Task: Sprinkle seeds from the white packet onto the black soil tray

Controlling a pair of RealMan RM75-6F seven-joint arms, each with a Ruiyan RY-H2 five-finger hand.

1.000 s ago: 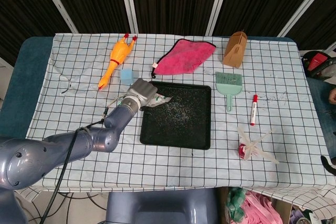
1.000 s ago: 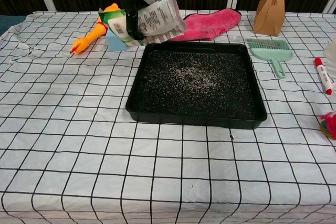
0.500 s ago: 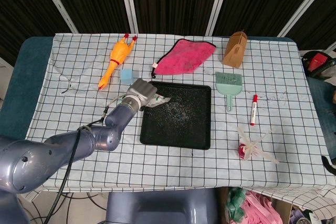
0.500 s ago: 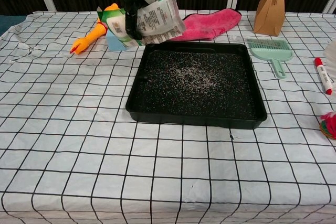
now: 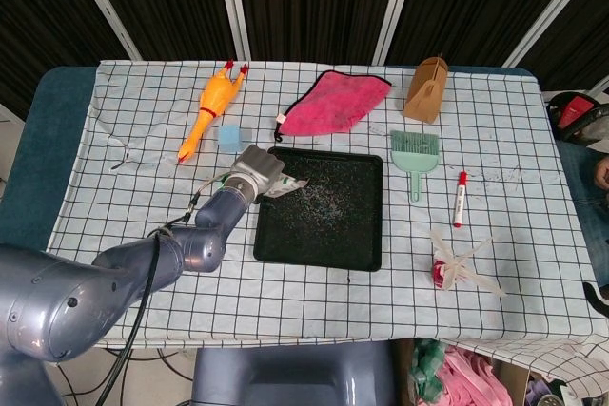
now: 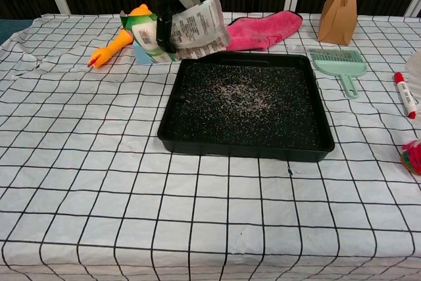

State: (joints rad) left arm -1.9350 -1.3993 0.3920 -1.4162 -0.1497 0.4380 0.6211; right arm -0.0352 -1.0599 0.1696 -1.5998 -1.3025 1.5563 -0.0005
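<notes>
The left hand [image 6: 164, 27], fingers clamped on the white paper seed packet [image 6: 191, 29], is drifting slightly outward from the black rectangular soil tray [image 6: 314, 144]'s corner; seeds risk landing outside.

Rubber chicken [image 5: 211, 106]: yellow with an orange tail end, lying at about 10 o'clock on the table, red-beaked head toward 7.
Blue block [image 5: 228, 136]: just beside the chicken's neck, toward 4 o'clock of it.
Pink cloth [image 5: 333, 105]: crumpled, near 12 o'clock.
Brown paper bag [image 5: 426, 88]: upright, at 1 o'clock.
Green brush [image 5: 415, 151]: below the bag, handle pointing to 6.
Red marker [image 5: 460, 199]: at 3 o'clock, lying lengthwise.
Clear wrapped item [image 5: 455, 267]: at 4 o'clock, with red inside.
Checked tablecloth [image 5: 314, 294]: white with black grid.
</notes>
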